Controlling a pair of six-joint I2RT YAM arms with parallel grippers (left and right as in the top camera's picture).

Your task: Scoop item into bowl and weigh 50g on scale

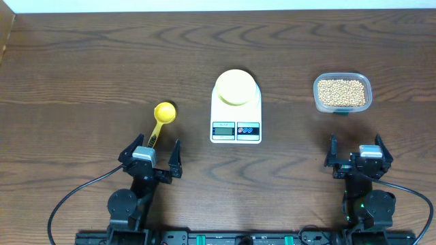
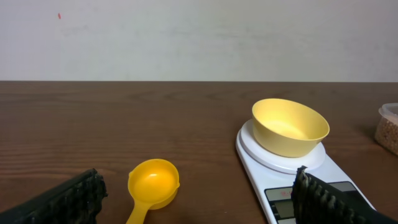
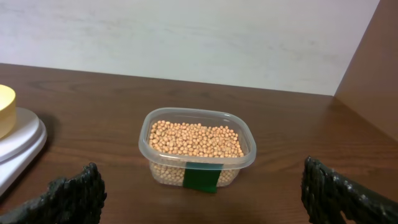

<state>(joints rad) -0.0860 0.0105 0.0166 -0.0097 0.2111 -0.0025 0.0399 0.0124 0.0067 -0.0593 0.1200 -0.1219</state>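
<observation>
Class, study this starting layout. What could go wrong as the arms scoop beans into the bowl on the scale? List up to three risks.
1. The spoon lies left of the scale, the tub of beans right of it; carrying it across could knock the bowl.
2. The beans are small and round; spilled ones may roll across the table.
3. The spoon's thin handle lies flat, so the open left gripper might grasp it badly.

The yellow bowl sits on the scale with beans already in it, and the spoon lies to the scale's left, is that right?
Not quite: the bowl is empty, as the left wrist view shows. The beans are in the clear tub. The bowl does sit on the scale, and the spoon lies to the scale's left.
</observation>
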